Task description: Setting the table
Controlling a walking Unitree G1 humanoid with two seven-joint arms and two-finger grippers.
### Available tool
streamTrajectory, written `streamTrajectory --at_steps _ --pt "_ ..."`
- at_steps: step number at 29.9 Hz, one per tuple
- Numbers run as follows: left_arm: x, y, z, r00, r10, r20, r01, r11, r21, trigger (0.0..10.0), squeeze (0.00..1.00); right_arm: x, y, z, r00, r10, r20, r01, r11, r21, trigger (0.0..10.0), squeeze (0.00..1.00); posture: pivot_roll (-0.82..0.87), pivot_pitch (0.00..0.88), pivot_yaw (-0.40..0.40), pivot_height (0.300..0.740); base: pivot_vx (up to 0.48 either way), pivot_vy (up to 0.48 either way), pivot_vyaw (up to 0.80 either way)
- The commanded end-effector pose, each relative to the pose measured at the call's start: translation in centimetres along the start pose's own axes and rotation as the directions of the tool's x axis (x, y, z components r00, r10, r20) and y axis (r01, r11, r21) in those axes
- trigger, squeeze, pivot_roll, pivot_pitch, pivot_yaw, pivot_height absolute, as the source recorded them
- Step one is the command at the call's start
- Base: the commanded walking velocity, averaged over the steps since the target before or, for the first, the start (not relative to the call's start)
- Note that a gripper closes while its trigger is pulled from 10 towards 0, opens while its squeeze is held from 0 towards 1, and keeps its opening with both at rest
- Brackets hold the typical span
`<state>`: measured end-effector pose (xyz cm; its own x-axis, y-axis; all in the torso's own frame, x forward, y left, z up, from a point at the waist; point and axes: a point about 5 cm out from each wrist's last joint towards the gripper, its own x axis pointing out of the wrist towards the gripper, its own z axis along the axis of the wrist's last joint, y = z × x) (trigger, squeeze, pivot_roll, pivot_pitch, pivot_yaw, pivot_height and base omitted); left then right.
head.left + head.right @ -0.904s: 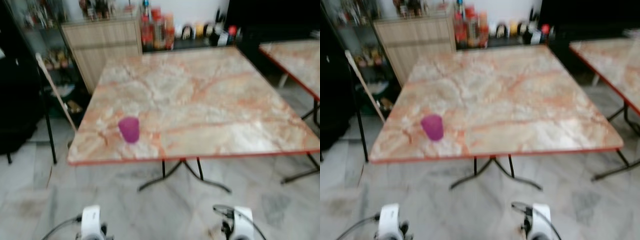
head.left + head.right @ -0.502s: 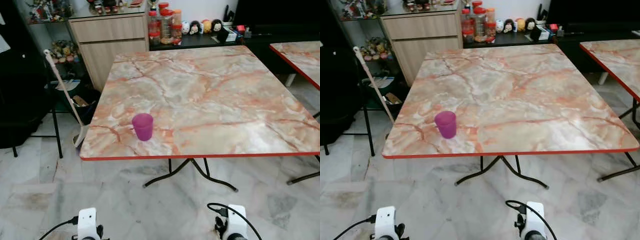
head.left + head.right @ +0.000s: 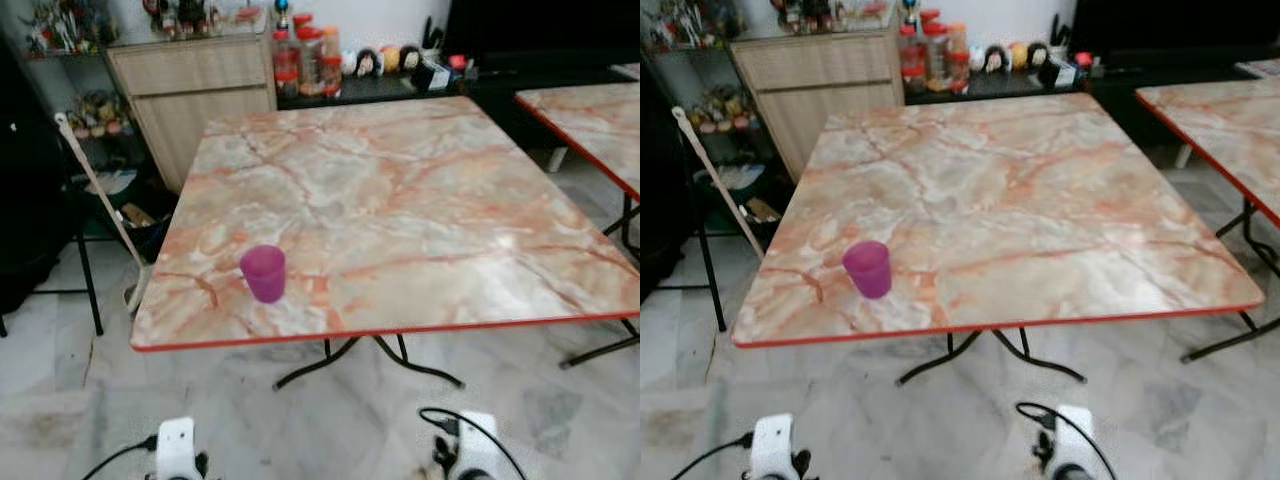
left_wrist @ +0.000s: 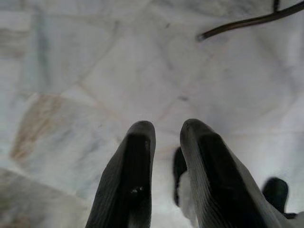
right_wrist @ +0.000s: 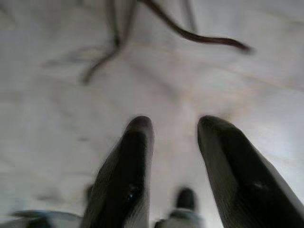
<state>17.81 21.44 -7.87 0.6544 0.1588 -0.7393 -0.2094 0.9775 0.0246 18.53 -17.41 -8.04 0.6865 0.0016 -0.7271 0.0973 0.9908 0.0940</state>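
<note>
A purple plastic cup stands upright near the front left corner of a square marble-patterned table with a red rim. Both arms hang low in front of the table, their white wrists at the lower edge of the head views. My left gripper points down at the marble floor, its fingers a little apart with nothing between them. My right gripper also points at the floor, its fingers wider apart and holding nothing. Both grippers are well short of the cup and below the tabletop.
The table's black splayed legs spread over the tile floor just ahead. A second marble table stands at the right. A wooden cabinet, jars and a leaning broom are at the back left.
The whole picture has swung from side to side and is slightly blurred, so the camera has moved. The cup stays at the same spot on the table, and both arms still hang low.
</note>
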Motion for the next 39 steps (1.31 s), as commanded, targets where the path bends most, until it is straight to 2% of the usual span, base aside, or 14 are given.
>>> streamTrajectory --at_steps 1,7,9,11,14,20,22,24,25,27,29,31,33,39 --pt "0.0 -0.4 0.1 1.0 -0.004 0.007 0.004 1.0 -0.008 10.0 0.0 -0.2 -1.2 0.0 1.0 -0.03 -0.008 0.03 1.0 -0.005 10.0 0.0 0.06 0.0 0.064 0.74 0.0 0.0 0.0" --pt "-0.2 0.1 -0.2 0.999 0.009 0.037 -0.01 1.0 0.028 10.0 0.0 -0.2 -1.3 -0.2 0.999 -0.031 -0.02 0.031 0.999 -0.022 10.0 0.0 0.06 0.0 0.061 0.74 0.0 0.0 0.0" --pt "-0.4 0.4 0.5 0.992 0.019 0.122 -0.026 0.998 0.049 10.0 0.0 -0.2 -1.4 -0.3 0.999 -0.031 -0.022 0.03 0.999 -0.025 10.0 0.0 0.07 0.0 0.062 0.74 0.0 0.0 0.0" --pt "-0.9 1.4 1.5 0.967 0.075 0.243 -0.075 0.997 -0.01 10.0 0.0 -0.3 -1.5 -0.4 0.999 -0.033 -0.027 0.032 0.999 -0.03 10.0 0.0 0.08 0.0 0.061 0.74 0.0 0.0 0.0" --pt "-1.5 1.9 1.8 0.946 0.103 0.309 -0.099 0.995 -0.029 10.0 0.0 -0.3 -1.4 -0.6 0.999 -0.027 -0.043 0.026 0.999 -0.042 10.0 0.0 0.1 0.011 0.053 0.74 0.0 0.0 0.0" --pt "-3.8 3.1 3.6 0.85 0.182 0.494 -0.165 0.983 -0.078 10.0 0.0 -0.3 -1.2 -0.7 0.999 -0.014 -0.05 0.011 0.999 -0.054 10.0 0.0 0.12 0.036 0.047 0.74 0.0 0.0 0.0" --pt "-5.3 3.7 6.7 0.756 0.235 0.612 -0.203 0.972 -0.122 10.0 0.0 -0.3 -1.3 -0.6 0.999 -0.015 -0.051 0.013 0.998 -0.058 10.0 0.0 0.13 0.042 0.04 0.74 0.0 0.0 0.0" --pt "-6.9 3.4 12.0 0.634 0.192 0.749 -0.218 0.974 -0.066 10.0 0.0 -0.2 -1.3 -0.4 0.998 -0.018 -0.052 0.014 0.998 -0.066 10.0 0.0 0.14 0.043 0.038 0.74 0.0 0.0 0.0" --pt "-6.9 3.4 12.0 0.634 0.192 0.749 -0.218 0.974 -0.066 10.0 0.0 -0.2 -1.3 -0.4 0.998 -0.018 -0.052 0.014 0.998 -0.066 10.0 0.0 0.14 0.043 0.038 0.74 0.0 0.0 0.0" --pt "-8.2 2.9 16.3 0.544 0.186 0.818 -0.185 0.978 -0.1 10.0 0.0 -0.1 -1.2 -0.2 0.999 -0.019 -0.051 0.015 0.998 -0.067 10.0 0.0 0.14 0.048 0.037 0.74 0.0 0.0 0.0" --pt "-8.6 2.9 17.5 0.52 0.195 0.831 -0.181 0.977 -0.116 10.0 0.0 -0.1 -1.2 -0.2 0.999 -0.019 -0.05 0.016 0.998 -0.067 10.0 0.0 0.13 0.045 0.039 0.74 0.0 0.0 0.0" --pt "-9.7 1.6 21.8 0.435 0.149 0.888 -0.107 0.988 -0.113 10.0 0.0 -0.1 -1.3 0.0 0.999 -0.025 -0.046 0.022 0.998 -0.062 10.0 0.0 0.13 0.041 0.042 0.74 0.0 0.0 0.0" --pt "-10.0 0.5 23.3 0.416 0.102 0.903 -0.053 0.995 -0.088 10.0 0.0 -0.1 -1.3 0.0 0.999 -0.03 -0.043 0.027 0.998 -0.058 10.0 0.0 0.12 0.04 0.046 0.74 0.0 0.0 0.0" --pt "-9.2 -2.3 24.7 0.456 0.008 0.89 0.0 1.0 -0.009 10.0 0.0 0.0 -1.2 0.0 0.998 -0.036 -0.045 0.034 0.998 -0.058 10.0 0.0 0.1 0.028 0.061 0.74 0.0 0.0 0.0"
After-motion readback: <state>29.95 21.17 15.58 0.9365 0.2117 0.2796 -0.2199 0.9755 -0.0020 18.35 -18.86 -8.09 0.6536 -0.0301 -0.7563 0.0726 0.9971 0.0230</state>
